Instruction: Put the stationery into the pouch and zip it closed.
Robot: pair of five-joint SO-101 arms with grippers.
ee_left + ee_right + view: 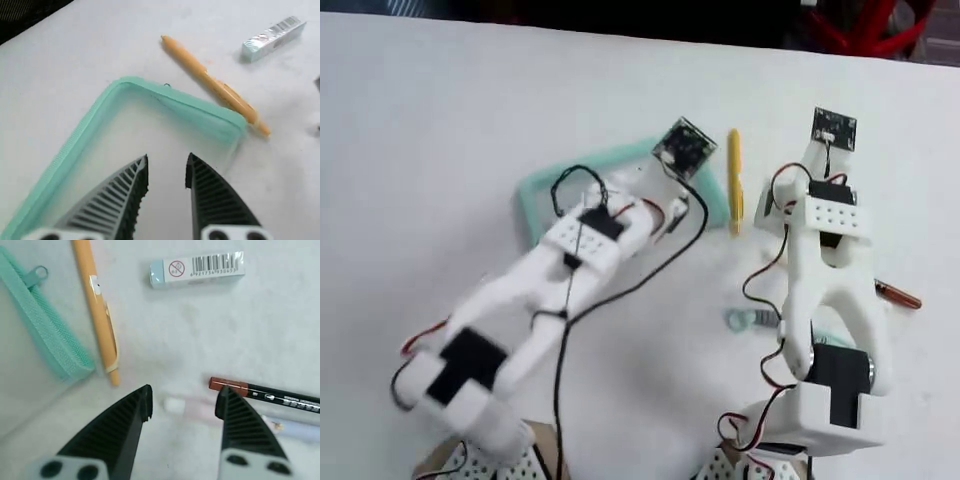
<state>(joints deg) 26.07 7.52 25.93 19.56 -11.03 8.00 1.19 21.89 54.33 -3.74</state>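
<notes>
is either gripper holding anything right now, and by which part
Nothing is held. The left gripper is open over the mint-green zip pouch; the right gripper is open over the white table.

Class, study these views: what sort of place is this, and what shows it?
Probably a robotics lab or hobby bench: a left arm and right arm with bare wires stand side by side at a white table, with a pouch, pen and eraser laid out as practice things.

High view looks down over table (420,120); wrist views close, angled down; all share pouch (532,200), pen (734,180).
</notes>
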